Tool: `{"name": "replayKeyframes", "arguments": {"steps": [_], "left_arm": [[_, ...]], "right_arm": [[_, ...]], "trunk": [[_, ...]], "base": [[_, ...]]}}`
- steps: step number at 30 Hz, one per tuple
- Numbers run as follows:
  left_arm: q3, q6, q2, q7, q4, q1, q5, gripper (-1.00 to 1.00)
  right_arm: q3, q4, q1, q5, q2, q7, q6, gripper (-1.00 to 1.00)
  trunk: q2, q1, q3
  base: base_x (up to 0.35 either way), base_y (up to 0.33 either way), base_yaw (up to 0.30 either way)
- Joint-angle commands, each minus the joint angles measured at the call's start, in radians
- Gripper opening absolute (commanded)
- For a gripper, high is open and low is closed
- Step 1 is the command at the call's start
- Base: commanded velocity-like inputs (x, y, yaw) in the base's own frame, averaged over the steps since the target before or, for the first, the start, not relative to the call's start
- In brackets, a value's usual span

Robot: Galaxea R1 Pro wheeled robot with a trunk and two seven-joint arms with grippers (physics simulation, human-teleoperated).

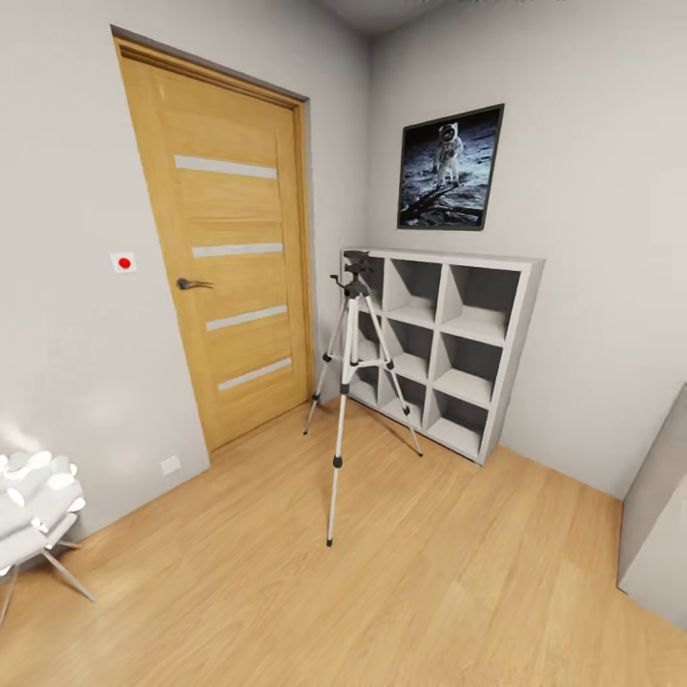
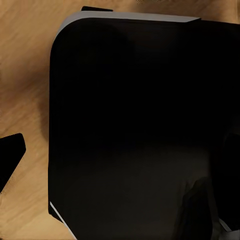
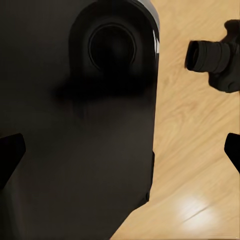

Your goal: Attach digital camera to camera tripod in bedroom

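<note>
Nearest the right wrist lens is the robot's own dark body panel (image 3: 75, 125), and at either edge of that picture a black fingertip (image 3: 10, 155) of the right gripper (image 3: 120, 152) shows — the two stand far apart with nothing between them, so the claw is wide and empty. Beyond it, on the plank floor (image 3: 190, 165), lies the digital camera (image 3: 217, 57), lens barrel on its side, apart from the fingers. The left wrist view gives a similar dark panel (image 2: 140, 125) and one black fingertip (image 2: 10, 152) over the wood; whether the left claw is wide or narrow cannot be told. The head view adds what neither wrist view gives — the camera tripod (image 1: 351, 382) standing upright on its three spread legs before the white cube shelving (image 1: 458, 353), beside the oak door (image 1: 229, 258). Judgement: the step in hand is picking up the digital camera; the right arm should descend squarely over its body, not the lens, and close there.
</note>
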Motion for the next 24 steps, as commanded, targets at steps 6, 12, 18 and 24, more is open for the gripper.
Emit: {"name": "replayKeyframes", "arguments": {"steps": [6,12,18,24], "left_arm": [[0.000,-0.002,0.000,0.000,-0.001,0.001,0.010,1.00],[0.000,-0.002,0.000,0.000,-0.001,0.000,0.010,1.00],[0.000,-0.002,0.000,0.000,-0.001,0.000,0.010,1.00],[0.001,-0.002,0.000,0.000,-0.001,0.000,0.010,1.00]], "right_arm": [[0.000,0.000,0.000,0.001,0.000,-0.001,-0.003,1.00],[0.000,0.000,0.000,0.001,0.000,-0.001,-0.003,1.00],[-0.001,0.000,0.000,0.001,0.000,-0.001,-0.003,1.00],[-0.001,0.000,0.000,0.001,-0.002,-0.001,-0.003,1.00]], "trunk": [[0.000,0.000,-0.001],[0.000,0.000,-0.001],[0.000,0.000,-0.001],[0.000,0.000,-0.001]], "base": [[0.000,0.000,-0.237],[-0.001,0.000,-0.169],[-0.120,0.000,-0.031],[-0.244,0.000,-0.004]]}}
